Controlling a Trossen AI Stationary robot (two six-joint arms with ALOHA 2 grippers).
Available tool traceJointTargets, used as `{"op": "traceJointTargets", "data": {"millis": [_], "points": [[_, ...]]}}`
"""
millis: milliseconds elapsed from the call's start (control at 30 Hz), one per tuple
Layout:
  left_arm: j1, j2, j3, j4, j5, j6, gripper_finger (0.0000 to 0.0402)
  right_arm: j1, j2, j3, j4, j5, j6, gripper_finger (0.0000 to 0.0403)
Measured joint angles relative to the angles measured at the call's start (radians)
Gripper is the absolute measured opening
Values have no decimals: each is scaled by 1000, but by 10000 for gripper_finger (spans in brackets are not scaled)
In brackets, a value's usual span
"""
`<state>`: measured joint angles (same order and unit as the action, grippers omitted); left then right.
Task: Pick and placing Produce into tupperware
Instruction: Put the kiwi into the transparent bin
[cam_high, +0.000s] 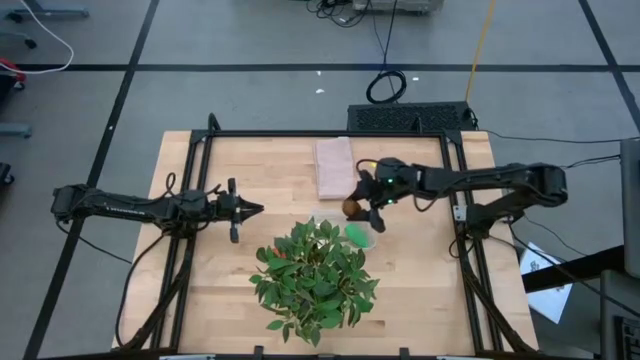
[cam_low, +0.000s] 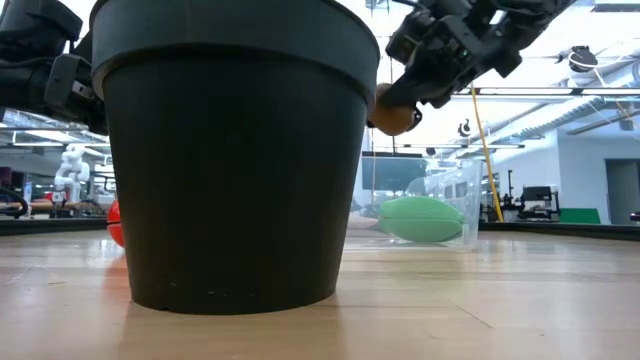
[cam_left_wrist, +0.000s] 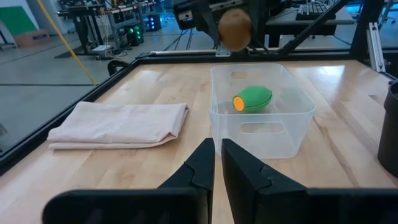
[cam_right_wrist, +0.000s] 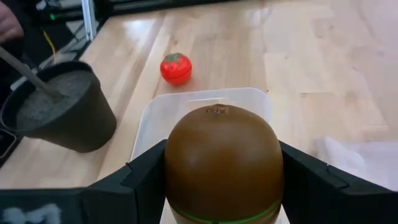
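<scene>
The desk (cam_high: 240, 270) is pale wood with a smooth, faintly satin grain. The tub (cam_left_wrist: 261, 118) is clear, glossy plastic. The folded cloth (cam_left_wrist: 121, 123) looks soft and matt. The brown ball (cam_right_wrist: 222, 163) is smooth with a dull sheen; the red piece (cam_right_wrist: 176, 68) is shiny. The pot (cam_low: 235, 160) is matt black plastic.

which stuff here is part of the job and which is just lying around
Job: kiwi held in the right gripper over the clear tub; green oval in the tub; red tomato on the table.
Lying about: potted plant, folded cloth.

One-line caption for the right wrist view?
Right pincer holds the kiwi above the clear tub; tomato waits beyond.
</scene>
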<state>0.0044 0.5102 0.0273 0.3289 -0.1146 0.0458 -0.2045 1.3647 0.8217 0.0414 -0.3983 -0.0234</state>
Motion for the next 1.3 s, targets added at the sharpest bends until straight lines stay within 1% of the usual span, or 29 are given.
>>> {"op": "traceJointTargets", "data": {"millis": [400, 800, 967, 1067, 1233, 1300], "points": [[1, 0, 0, -16, 0, 2, 31, 43, 171, 140, -87, 1, -75, 235], [1, 0, 0, -28, 0, 3, 31, 43, 255, 224, -145, 13, -88, 235], [1, 0, 0, -27, 0, 3, 31, 57, 296, 276, -220, 84, -113, 235], [1, 0, 0, -27, 0, 3, 31, 68, 321, 300, -254, 101, -127, 235], [1, 0, 0, -27, 0, 2, 31, 90, 323, 317, -263, 163, -139, 235], [1, 0, 0, -27, 0, 2, 31, 96, 323, 318, -265, 166, -143, 235]]}}
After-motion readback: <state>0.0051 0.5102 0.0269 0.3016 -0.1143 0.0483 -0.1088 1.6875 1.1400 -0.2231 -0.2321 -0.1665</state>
